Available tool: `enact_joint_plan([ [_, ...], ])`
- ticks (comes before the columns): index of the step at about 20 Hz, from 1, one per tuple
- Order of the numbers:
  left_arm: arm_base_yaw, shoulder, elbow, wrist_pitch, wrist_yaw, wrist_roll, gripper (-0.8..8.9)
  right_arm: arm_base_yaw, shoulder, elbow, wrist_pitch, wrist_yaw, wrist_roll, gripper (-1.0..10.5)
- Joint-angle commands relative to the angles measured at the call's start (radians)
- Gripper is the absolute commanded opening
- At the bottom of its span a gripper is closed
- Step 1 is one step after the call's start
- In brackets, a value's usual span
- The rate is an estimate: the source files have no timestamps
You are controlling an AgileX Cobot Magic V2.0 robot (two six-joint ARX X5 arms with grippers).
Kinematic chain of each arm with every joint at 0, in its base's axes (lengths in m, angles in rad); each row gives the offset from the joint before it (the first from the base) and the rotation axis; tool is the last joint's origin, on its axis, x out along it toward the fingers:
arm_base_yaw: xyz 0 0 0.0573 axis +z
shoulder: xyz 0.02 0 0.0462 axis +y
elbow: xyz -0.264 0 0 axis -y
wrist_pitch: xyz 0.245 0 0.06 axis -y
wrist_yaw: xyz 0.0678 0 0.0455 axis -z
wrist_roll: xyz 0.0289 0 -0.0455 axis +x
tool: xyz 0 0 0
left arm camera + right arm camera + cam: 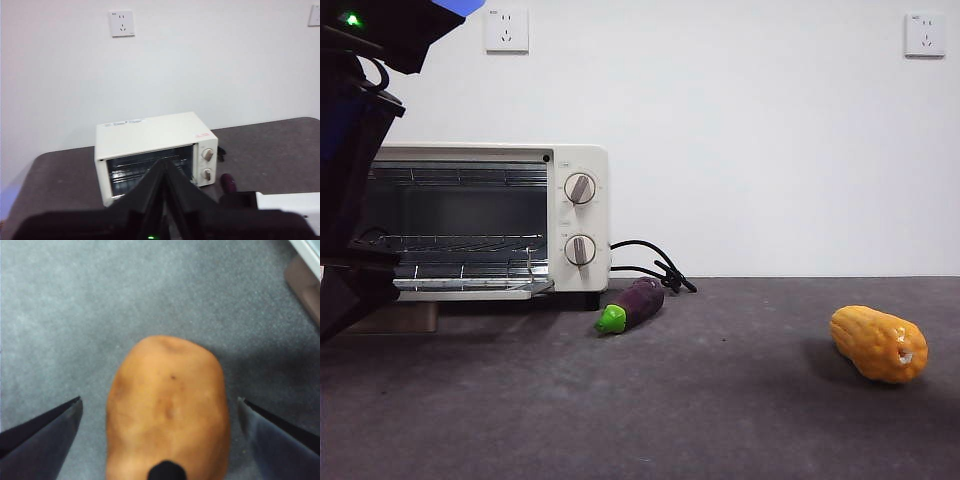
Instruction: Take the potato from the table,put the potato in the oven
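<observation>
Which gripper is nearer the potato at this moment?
Right. The right gripper hangs directly over the potato, one open jaw on each side. The left gripper, jaws shut, is raised facing the oven, away from the potato.

Smooth orange-brown potato (167, 410), oval and matte, lying on the dark grey mottled table (75, 315). Cream-white boxy oven (500, 220) standing at the table's back by the wall, door dropped open, wire rack showing inside, two round knobs on its front panel.
</observation>
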Motion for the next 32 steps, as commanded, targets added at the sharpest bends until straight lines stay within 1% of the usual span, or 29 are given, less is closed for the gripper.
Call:
enact_joint_plan([
  [1, -0.014, -0.003, -0.002, 0.002, -0.023, 0.016, -0.05, 0.004, 0.011, -0.001, 0.002, 0.003, 0.012, 6.6],
  [3, -0.029, -0.003, -0.002, 0.002, -0.044, 0.027, -0.05, 0.005, 0.011, -0.001, 0.000, 0.003, 0.024, 4.2],
  [5, -0.046, -0.003, -0.003, 0.002, -0.072, 0.041, -0.05, 0.005, 0.011, -0.001, -0.019, 0.003, 0.053, 1.0],
  [6, -0.059, -0.003, -0.004, 0.002, -0.098, 0.042, -0.05, 0.005, 0.011, -0.001, -0.031, 0.002, 0.065, 0.2],
  [9, -0.092, -0.003, -0.024, 0.002, -0.169, 0.055, -0.05, 0.005, 0.011, -0.001, -0.027, 0.004, 0.104, -0.1],
  [12, -0.112, -0.003, -0.069, 0.002, -0.171, 0.055, -0.05, 0.003, 0.005, 0.013, -0.045, 0.000, 0.159, -0.1],
  [13, -0.115, -0.003, -0.084, 0.002, -0.171, 0.055, -0.05, 0.002, 0.001, 0.030, -0.069, -0.013, 0.163, -0.1],
  [15, -0.117, -0.003, -0.111, 0.002, -0.171, 0.050, -0.05, 0.002, -0.004, 0.125, -0.182, -0.011, 0.188, -0.1],
  [16, -0.118, -0.003, -0.114, 0.002, -0.171, 0.041, -0.05, 0.001, -0.004, 0.188, -0.245, -0.010, 0.186, -0.1],
  [17, -0.122, -0.003, -0.114, 0.002, -0.171, 0.040, -0.05, 0.000, -0.004, 0.254, -0.294, 0.011, 0.175, -0.1],
  [18, -0.124, -0.003, -0.114, 0.002, -0.171, 0.040, -0.05, 0.001, -0.004, 0.309, -0.325, 0.037, 0.162, -0.1],
  [19, -0.127, -0.003, -0.114, 0.002, -0.172, 0.040, -0.05, 0.000, -0.004, 0.371, -0.342, 0.082, 0.133, -0.1],
  [20, -0.129, -0.003, -0.114, 0.002, -0.172, 0.040, -0.05, -0.004, -0.004, 0.419, -0.342, 0.147, 0.101, -0.1],
  [21, -0.130, -0.003, -0.114, 0.002, -0.172, 0.040, -0.05, -0.011, -0.004, 0.454, -0.333, 0.233, 0.072, -0.1],
  [22, -0.130, -0.003, -0.114, 0.002, -0.172, 0.040, -0.05, -0.017, -0.004, 0.462, -0.313, 0.315, 0.056, -0.1],
  [23, -0.130, -0.003, -0.114, 0.002, -0.172, 0.040, -0.05, -0.026, -0.004, 0.462, -0.296, 0.377, 0.046, -0.1],
  [24, -0.130, -0.003, -0.114, 0.002, -0.172, 0.040, -0.05, -0.044, -0.004, 0.462, -0.298, 0.385, 0.045, -0.1],
  [27, -0.130, -0.003, -0.114, 0.002, -0.172, 0.040, -0.05, -0.100, -0.004, 0.459, -0.307, 0.339, 0.047, -0.1],
  [30, -0.130, -0.003, -0.114, 0.002, -0.171, 0.040, -0.05, -0.146, -0.004, 0.459, -0.281, 0.336, 0.048, -0.1],
  [31, -0.130, -0.003, -0.114, 0.002, -0.171, 0.040, -0.05, -0.164, -0.004, 0.459, -0.279, 0.318, 0.048, -0.1],
  [32, -0.130, -0.003, -0.114, 0.002, -0.171, 0.040, -0.05, -0.182, -0.004, 0.459, -0.277, 0.281, 0.049, -0.1],
])
